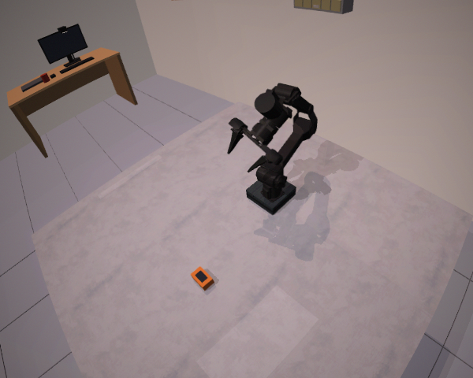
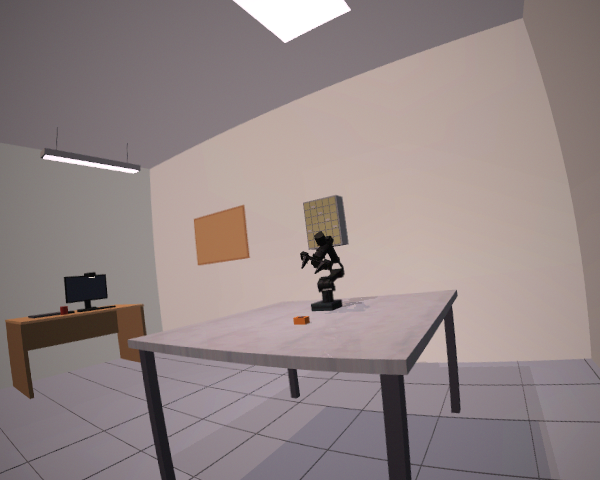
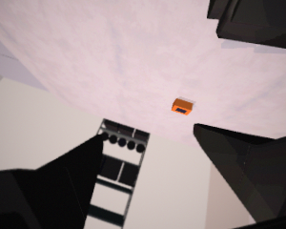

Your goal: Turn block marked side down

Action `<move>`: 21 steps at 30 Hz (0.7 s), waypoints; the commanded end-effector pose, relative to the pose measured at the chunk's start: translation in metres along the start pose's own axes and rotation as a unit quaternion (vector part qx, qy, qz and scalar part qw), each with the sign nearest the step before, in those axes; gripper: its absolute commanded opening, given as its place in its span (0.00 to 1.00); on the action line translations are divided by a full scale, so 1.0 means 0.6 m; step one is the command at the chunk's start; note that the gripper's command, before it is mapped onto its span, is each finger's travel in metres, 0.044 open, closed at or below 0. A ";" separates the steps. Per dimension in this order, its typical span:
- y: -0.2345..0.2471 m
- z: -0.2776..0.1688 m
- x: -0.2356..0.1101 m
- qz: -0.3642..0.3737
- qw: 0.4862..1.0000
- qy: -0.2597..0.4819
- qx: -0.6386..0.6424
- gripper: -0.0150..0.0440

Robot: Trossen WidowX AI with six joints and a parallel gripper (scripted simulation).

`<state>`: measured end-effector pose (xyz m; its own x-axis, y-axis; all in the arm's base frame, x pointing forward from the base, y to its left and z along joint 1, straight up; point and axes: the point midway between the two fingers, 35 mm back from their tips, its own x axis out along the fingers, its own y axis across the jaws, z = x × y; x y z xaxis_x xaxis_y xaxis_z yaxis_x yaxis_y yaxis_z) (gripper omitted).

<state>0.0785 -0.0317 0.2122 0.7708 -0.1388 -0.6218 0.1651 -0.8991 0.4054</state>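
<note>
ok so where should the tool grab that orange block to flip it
Best guess: grip the orange block across its two long side faces, coming down from above. It lies flat on the table with its dark marked face up, sides free, and the open tool is well above it.

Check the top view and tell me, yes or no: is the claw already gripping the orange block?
No: the claw hangs open and high near the arm's base, far from the orange block lying on the table.

The pale grey worktop (image 2: pixel 269 343) is standing on dark legs over the tiled floor. An orange block (image 1: pixel 202 277) is lying flat on it, its dark marked side facing up. The arm's black base (image 1: pixel 284 201) is sitting further back on the same surface, well apart from the block
</note>
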 end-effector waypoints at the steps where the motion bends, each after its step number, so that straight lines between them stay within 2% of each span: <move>1: 0.000 -0.002 0.000 -0.001 1.000 -0.001 -0.007 0.98; 5: -0.001 -0.044 0.007 -0.029 0.990 -0.025 -0.138 1.00; 9: -0.006 -0.096 0.025 -0.070 0.953 -0.045 -0.290 1.00; 13: -0.014 -0.139 0.060 -0.117 0.896 -0.063 -0.423 1.00; 21: -0.036 -0.208 0.137 -0.205 0.747 -0.056 -0.630 1.00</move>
<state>0.1591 0.0072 0.2430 0.5795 -0.0827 -0.8108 0.7818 -0.2243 0.5817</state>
